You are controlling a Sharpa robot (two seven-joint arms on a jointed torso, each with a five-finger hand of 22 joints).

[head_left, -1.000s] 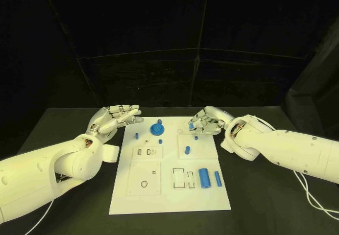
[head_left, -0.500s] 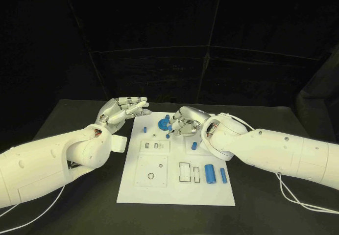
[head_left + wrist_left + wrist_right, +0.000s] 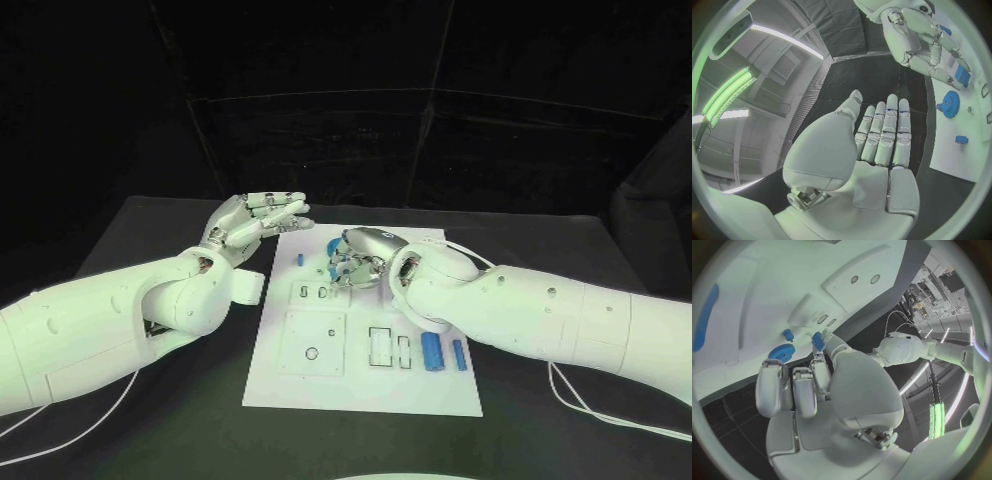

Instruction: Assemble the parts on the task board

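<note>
Head view: the white task board (image 3: 361, 385) lies in the middle of the black worktop (image 3: 159, 420). The left hand (image 3: 257, 222) is raised beside the board's far left corner, its fingers straight, close together and holding nothing. The right hand (image 3: 356, 262) is lowered over the far part of the board and covers what lies beneath it. Near the board's near right corner lie two blue cylinders, a thicker one (image 3: 437, 353) and a thinner one (image 3: 460, 355), side by side. A small blue peg (image 3: 300, 259) stands near the far left edge.

Left wrist view: the left hand (image 3: 879, 145) appears flat, palm exposed and empty. Beyond its fingertips a blue gear (image 3: 949, 102) sits on the board, just beside the right hand (image 3: 926, 42).

Right wrist view: the right hand (image 3: 814, 385) has a small blue part (image 3: 817, 340) pinched at its fingertips, a detail hidden in the head view. The gear (image 3: 782, 352) and a blue peg (image 3: 787, 334) sit on the board just beside the fingertips.
</note>
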